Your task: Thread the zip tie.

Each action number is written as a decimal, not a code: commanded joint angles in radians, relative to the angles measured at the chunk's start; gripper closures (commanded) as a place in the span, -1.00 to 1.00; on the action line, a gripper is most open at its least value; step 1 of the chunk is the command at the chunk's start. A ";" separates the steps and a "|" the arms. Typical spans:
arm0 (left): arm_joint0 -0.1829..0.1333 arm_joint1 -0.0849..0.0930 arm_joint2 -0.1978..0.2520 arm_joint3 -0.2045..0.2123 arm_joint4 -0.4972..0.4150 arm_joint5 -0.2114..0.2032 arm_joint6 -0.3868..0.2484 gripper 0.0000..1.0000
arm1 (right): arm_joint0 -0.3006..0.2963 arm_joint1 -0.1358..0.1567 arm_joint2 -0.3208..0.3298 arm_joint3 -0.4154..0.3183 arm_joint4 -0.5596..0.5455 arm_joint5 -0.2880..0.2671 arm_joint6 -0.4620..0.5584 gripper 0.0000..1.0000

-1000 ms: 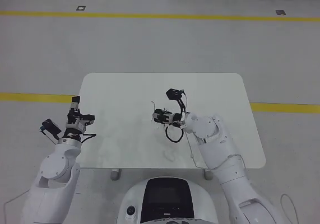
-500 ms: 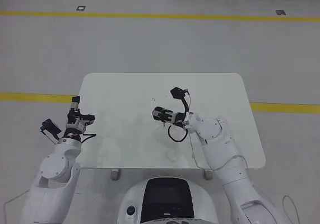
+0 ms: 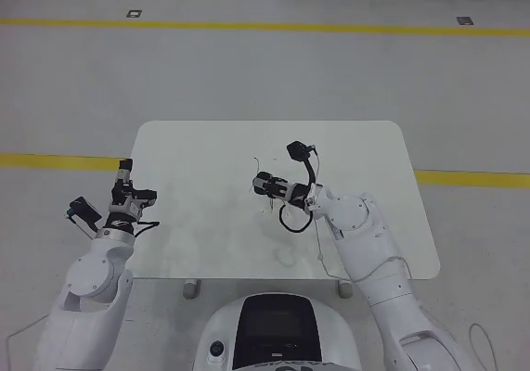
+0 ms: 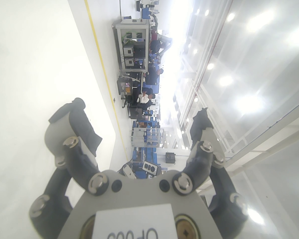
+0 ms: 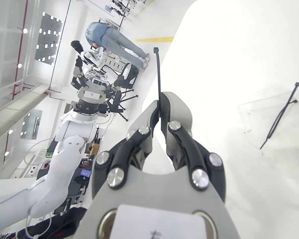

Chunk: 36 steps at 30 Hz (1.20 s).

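Left claw (image 4: 139,110) stood just off the worktop's (image 3: 200,148) left edge, jaws spread wide, nothing between them.

Right claw (image 5: 160,111) was over the middle of the worktop, lifted clear of it, jaws pinched tight on a black zip tie (image 5: 158,75). The strip ran out sideways from the fingertips toward the worktop's far edge, its small square head at the free end. Where the tail went behind the claw could not be made out.

Spare ties (image 5: 279,117) lay flat on the worktop beyond the right claw, crossing one another and well apart from the held one.

Judgement: tie picked up, threading not yet begun; both claws are needed and they were well apart.

To do the step well:
- Keep the right claw's pinch firm so the strip cannot twist.
- Bring the left claw in to take the strip close behind the head, leaving the slot unobstructed.
- Bend the tail round gently, line its tip up square with the slot, then feed slowly.
- The strip is springy and may flick out if released early.
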 commanded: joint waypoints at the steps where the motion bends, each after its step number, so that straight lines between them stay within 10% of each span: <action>1: 0.000 0.000 0.000 0.000 0.000 0.000 0.000 -1.00 | -0.004 0.000 -0.002 -0.002 0.001 0.005 -0.010 1.00; 5: 0.002 0.002 0.011 0.001 0.175 -0.102 0.022 -1.00 | -0.015 -0.002 -0.035 -0.031 0.024 0.063 -0.041 1.00; 12: 0.047 -0.001 0.042 0.038 0.691 -0.332 0.238 -1.00 | -0.004 -0.008 -0.094 -0.074 0.065 0.223 -0.058 1.00; 20: 0.044 0.000 0.042 0.037 0.698 -0.332 0.237 -1.00 | -0.004 -0.008 -0.094 -0.074 0.065 0.223 -0.058 1.00; 30: 0.080 0.044 0.092 0.017 1.218 -0.340 0.301 -1.00 | -0.028 -0.003 -0.099 -0.064 0.140 0.299 -0.113 1.00; 36: 0.089 0.057 0.108 0.022 1.270 -0.340 0.314 -1.00 | -0.029 -0.001 -0.099 -0.065 0.156 0.300 -0.111 1.00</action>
